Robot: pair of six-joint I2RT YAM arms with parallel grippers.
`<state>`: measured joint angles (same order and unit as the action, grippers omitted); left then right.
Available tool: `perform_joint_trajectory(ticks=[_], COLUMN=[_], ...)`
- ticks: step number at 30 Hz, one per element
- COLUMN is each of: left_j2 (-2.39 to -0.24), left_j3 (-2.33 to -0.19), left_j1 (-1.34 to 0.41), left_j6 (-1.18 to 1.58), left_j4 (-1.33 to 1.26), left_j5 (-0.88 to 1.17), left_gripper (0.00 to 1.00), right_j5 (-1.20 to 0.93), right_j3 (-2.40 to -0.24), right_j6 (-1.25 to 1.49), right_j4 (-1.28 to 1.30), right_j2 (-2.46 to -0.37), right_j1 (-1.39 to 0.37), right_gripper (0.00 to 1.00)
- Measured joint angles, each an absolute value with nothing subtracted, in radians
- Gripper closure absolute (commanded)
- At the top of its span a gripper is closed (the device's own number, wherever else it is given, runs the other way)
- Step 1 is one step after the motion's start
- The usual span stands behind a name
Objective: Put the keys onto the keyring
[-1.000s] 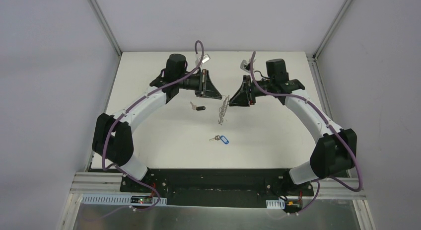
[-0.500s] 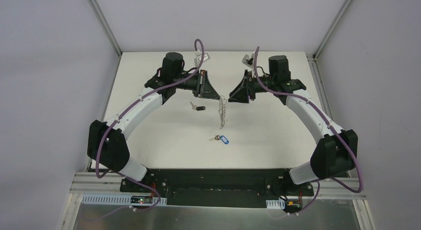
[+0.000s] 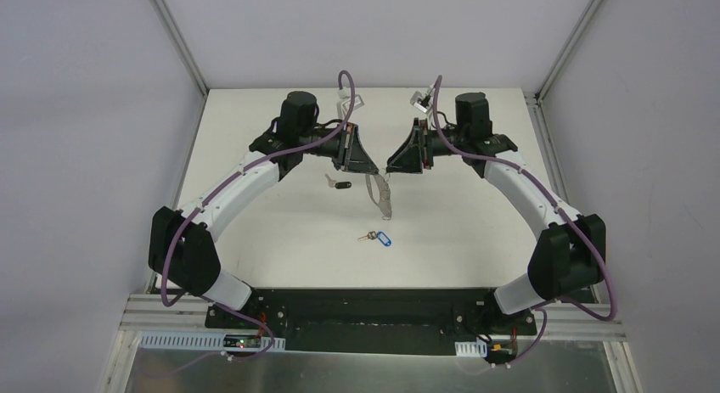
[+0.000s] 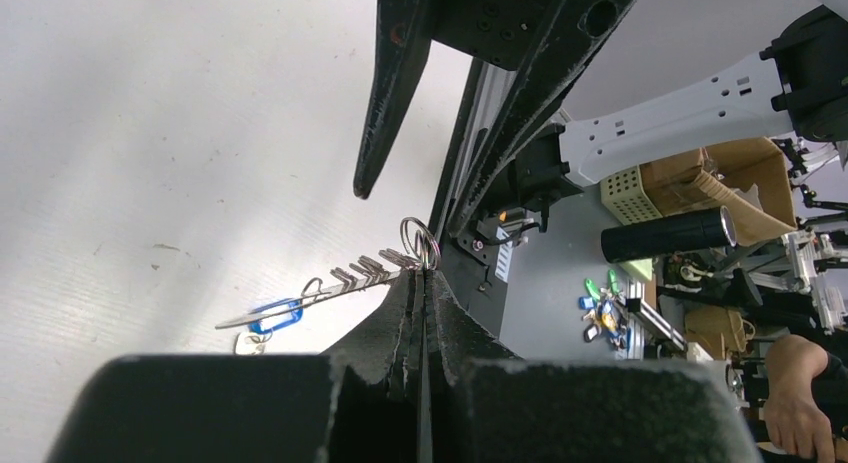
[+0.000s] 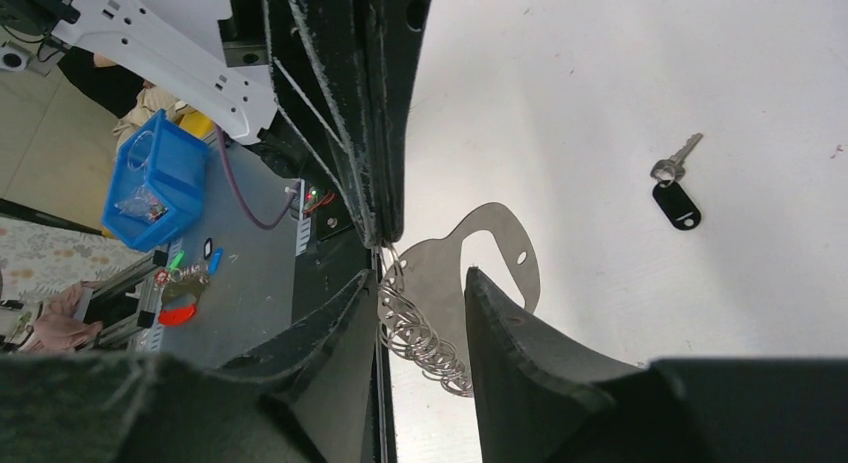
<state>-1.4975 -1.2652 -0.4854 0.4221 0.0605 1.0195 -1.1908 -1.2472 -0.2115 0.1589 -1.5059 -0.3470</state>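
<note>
Two claws face each other tip to tip above the far middle of the tabletop [image 3: 475,232]; the keyring [image 3: 384,196] hangs between them.

Left claw [image 4: 420,281]: fingers pressed together, clamped on the upper edge of the keyring; in the left wrist view a small round ring stands just above the pinch, and a row of clips [image 4: 362,274] trails off to the left.

Right claw [image 5: 420,275]: fingers apart, one on each side of the keyring; the pale silvery plate shows in the gap between them, with the coiled clips nearer the left-hand finger in that view; contact between these fingers and the keyring cannot be determined.

Keyring attitude: hanging from the left claw, slanting down and toward the near edge; whether its lower end touches the tabletop cannot be determined.

Black key [image 3: 340,185]: flat on the tabletop, just beside the left claw on its near side; apart from the keyring.

Blue-tag key [image 3: 379,238]: flat on the tabletop, nearer the arm bases than the keyring, below its lower end in the top view; apart from it.

Both keys lie separate from the keyring.
</note>
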Motion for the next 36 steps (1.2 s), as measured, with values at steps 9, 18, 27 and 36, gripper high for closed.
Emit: perform_joint_trajectory(ticks=[9, 18, 27, 36], left_j2=[-1.497, -1.497, -1.497, -1.497], left_j3=[-1.265, -1.265, -1.265, -1.265], left_j1=[-0.487, -0.498, -0.498, -0.498], left_j6=[0.404, 0.394, 0.374, 0.373], left_j4=[0.067, 0.092, 0.101, 0.104], left_j5=[1.019, 1.019, 1.019, 1.018], left_gripper=[1.00, 1.00, 1.00, 1.00], right_j5=[-1.220, -1.220, -1.217, -1.221], right_j3=[-1.247, -1.247, -1.247, -1.247], right_j6=[-0.205, -0.199, -0.245, -0.264], right_j4=[0.153, 0.152, 0.191, 0.202], right_j2=[-1.507, -1.517, -1.518, -1.518], right_j1=[-0.378, -0.389, -0.391, -0.391], right_gripper=[0.67, 0.82, 0.82, 1.00])
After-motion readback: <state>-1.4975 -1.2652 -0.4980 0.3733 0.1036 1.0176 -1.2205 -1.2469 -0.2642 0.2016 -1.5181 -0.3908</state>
